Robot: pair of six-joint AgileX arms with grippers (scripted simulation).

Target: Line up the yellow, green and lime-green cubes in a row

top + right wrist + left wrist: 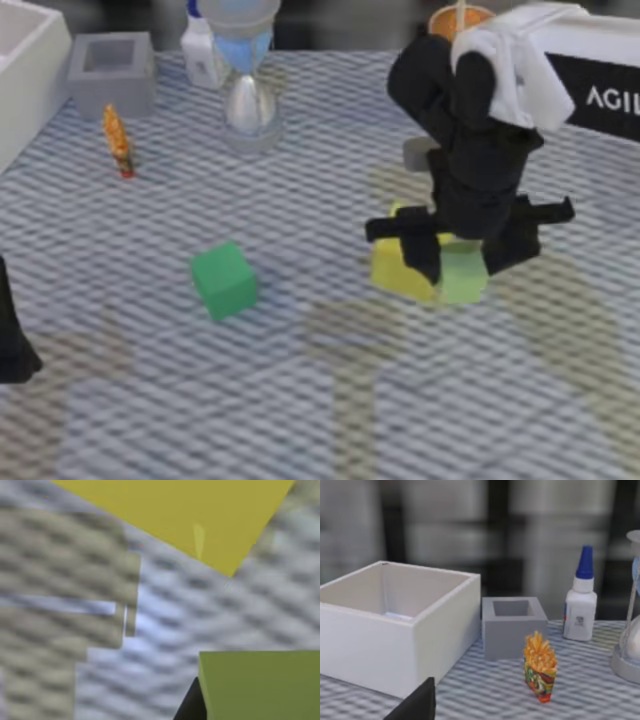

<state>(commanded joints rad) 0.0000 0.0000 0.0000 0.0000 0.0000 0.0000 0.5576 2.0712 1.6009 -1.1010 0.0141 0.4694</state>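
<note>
Two cubes under right pincer (462, 262): lime-green cube (463, 275) gripped between closed fingers, yellow cube (402, 268) just beside. Green cube (224, 279) well apart on worktop (320, 400). Placement step; next, release, fetch green. Left pincer (415, 705) parked, state unclear.

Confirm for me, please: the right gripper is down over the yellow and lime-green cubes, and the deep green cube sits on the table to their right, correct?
Not quite. The top view shows the green cube on the table to their left, standing apart. The rest holds: the right gripper is down over the yellow cube and the lime-green cube.
</note>
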